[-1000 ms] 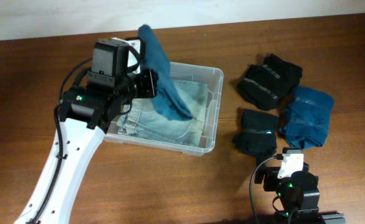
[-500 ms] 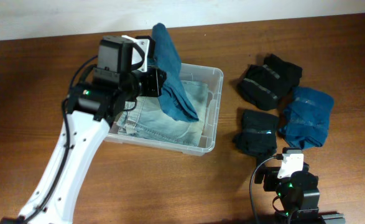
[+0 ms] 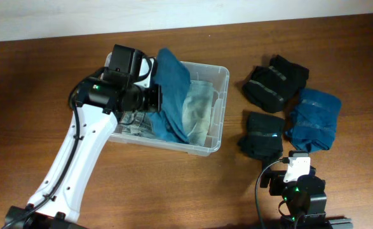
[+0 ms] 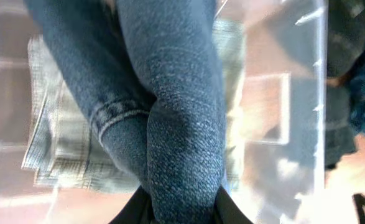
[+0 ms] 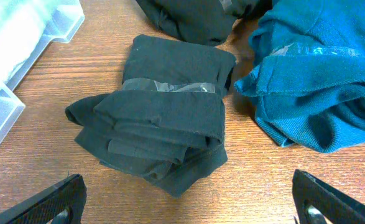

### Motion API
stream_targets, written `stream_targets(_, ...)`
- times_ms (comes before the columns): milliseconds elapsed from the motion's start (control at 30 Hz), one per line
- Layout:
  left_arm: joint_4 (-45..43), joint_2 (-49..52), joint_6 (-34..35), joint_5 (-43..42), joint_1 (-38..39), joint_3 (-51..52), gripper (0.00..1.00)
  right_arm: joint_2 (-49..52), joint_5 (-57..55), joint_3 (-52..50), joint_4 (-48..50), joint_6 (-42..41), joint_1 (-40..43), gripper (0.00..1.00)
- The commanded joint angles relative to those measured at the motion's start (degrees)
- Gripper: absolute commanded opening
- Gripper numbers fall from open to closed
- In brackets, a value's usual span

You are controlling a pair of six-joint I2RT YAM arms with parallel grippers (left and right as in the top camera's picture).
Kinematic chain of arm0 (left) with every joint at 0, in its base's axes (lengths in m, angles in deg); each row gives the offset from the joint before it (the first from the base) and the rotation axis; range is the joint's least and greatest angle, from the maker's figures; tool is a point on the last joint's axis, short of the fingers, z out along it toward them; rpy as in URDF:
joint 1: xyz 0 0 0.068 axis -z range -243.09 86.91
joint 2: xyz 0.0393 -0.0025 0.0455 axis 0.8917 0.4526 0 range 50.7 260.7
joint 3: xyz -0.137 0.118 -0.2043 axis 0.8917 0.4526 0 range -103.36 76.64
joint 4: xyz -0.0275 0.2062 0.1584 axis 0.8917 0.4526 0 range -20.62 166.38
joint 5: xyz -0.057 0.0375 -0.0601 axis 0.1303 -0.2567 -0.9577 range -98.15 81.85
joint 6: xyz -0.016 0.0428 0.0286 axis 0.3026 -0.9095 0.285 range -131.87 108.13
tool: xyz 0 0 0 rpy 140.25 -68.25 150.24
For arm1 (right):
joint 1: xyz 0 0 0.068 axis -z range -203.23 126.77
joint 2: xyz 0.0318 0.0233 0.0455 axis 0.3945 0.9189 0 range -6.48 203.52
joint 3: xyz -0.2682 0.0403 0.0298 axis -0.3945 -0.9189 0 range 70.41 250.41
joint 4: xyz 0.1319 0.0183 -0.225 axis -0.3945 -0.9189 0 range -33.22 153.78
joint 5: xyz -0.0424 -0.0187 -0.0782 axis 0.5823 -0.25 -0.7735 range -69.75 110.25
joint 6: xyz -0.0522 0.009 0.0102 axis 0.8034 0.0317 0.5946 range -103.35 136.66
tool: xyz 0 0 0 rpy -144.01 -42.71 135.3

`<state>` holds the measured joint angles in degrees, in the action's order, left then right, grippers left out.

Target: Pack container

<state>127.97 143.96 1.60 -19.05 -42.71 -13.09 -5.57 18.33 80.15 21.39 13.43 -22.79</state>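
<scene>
The clear plastic container (image 3: 219, 121) stands at the table's middle left and holds light folded denim (image 3: 197, 109). My left gripper (image 3: 155, 100) is shut on dark blue jeans (image 3: 171, 95), which hang into the container over the light denim. In the left wrist view the jeans (image 4: 176, 112) drape from my jaws (image 4: 181, 208) above the light denim (image 4: 64, 155). My right gripper (image 5: 185, 208) is open and empty, low over the table in front of a black folded garment (image 5: 157, 134).
To the container's right lie three black bundles (image 3: 275, 81) (image 3: 261, 135) and a teal garment (image 3: 313, 118). The teal garment (image 5: 319, 81) and the container's corner (image 5: 20, 74) show in the right wrist view. The right arm's base (image 3: 299, 191) sits at the front right.
My left gripper has moved down over the container, lowering the dark blue jeans onto the light denim. The right arm has not moved.
</scene>
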Motion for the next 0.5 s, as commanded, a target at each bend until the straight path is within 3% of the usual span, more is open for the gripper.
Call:
stream_targets(0, 3.0, -1.6, 1.2, 2.9, -0.9, -2.1, 0.15, -0.4, -0.1, -0.5, -0.2, -0.7, 0.4, 0.98)
stream_targets(67, 5.4, -2.2, 1.7, 6.0, -2.3, -2.1, 0.33, -0.4, -0.1, -0.5, -0.2, -0.7, 0.4, 0.98)
stream_targets(200, 8.6, -4.7, 2.6, 10.3, -6.5, -2.2, 0.47, -0.4, -0.1, -0.5, -0.2, -0.7, 0.4, 0.99)
stream_targets(367, 10.2, -9.8, 2.5, 12.8, -15.1, -2.3, 0.52, -0.4, -0.1, -0.5, -0.2, -0.7, 0.4, 0.98)
stream_targets(467, 9.4, -11.9, 1.1, 9.2, -19.2, -2.3, 0.52, -0.4, -0.1, -0.5, -0.2, -0.7, 0.4, 0.98)
